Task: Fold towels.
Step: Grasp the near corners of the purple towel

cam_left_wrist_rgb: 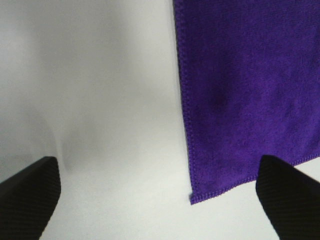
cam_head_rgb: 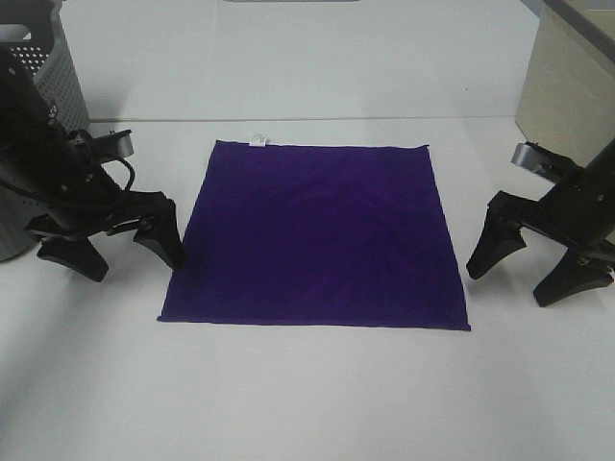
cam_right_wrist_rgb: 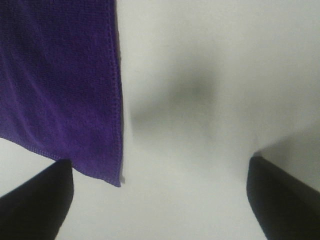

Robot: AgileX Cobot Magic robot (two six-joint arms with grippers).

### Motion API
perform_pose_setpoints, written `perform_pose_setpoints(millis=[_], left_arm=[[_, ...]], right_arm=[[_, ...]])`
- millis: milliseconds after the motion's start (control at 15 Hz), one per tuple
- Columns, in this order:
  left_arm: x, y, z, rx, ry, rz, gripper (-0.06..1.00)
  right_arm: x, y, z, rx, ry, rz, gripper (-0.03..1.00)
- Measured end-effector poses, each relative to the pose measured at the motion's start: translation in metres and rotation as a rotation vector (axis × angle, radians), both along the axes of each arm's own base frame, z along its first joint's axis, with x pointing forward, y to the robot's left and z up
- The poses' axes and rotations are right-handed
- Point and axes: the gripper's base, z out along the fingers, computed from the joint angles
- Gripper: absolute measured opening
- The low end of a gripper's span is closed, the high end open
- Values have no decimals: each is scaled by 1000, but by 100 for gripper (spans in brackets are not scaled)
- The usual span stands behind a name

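Note:
A deep purple square towel (cam_head_rgb: 317,235) lies flat and unfolded on the white table, with a small white tag (cam_head_rgb: 258,141) on its far edge. My left gripper (cam_head_rgb: 130,257) is open and empty just left of the towel's left edge, near its front left corner (cam_left_wrist_rgb: 192,199). My right gripper (cam_head_rgb: 524,279) is open and empty just right of the towel's right edge, near the front right corner (cam_right_wrist_rgb: 119,182). The towel shows in the left wrist view (cam_left_wrist_rgb: 250,90) and in the right wrist view (cam_right_wrist_rgb: 55,80). Neither gripper touches it.
A grey perforated bin (cam_head_rgb: 43,67) stands at the back left behind my left arm. A beige box or cabinet (cam_head_rgb: 575,82) stands at the back right. The white table (cam_head_rgb: 307,394) extends in front of the towel.

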Motion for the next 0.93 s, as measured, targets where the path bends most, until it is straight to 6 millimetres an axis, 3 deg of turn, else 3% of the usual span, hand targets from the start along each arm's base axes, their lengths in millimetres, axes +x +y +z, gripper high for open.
perform_pose_setpoints(millis=[933], left_arm=[[5, -2, -10, -11, 10, 36, 99]], right_arm=[[-2, 1, 0, 16, 24, 8, 92]])
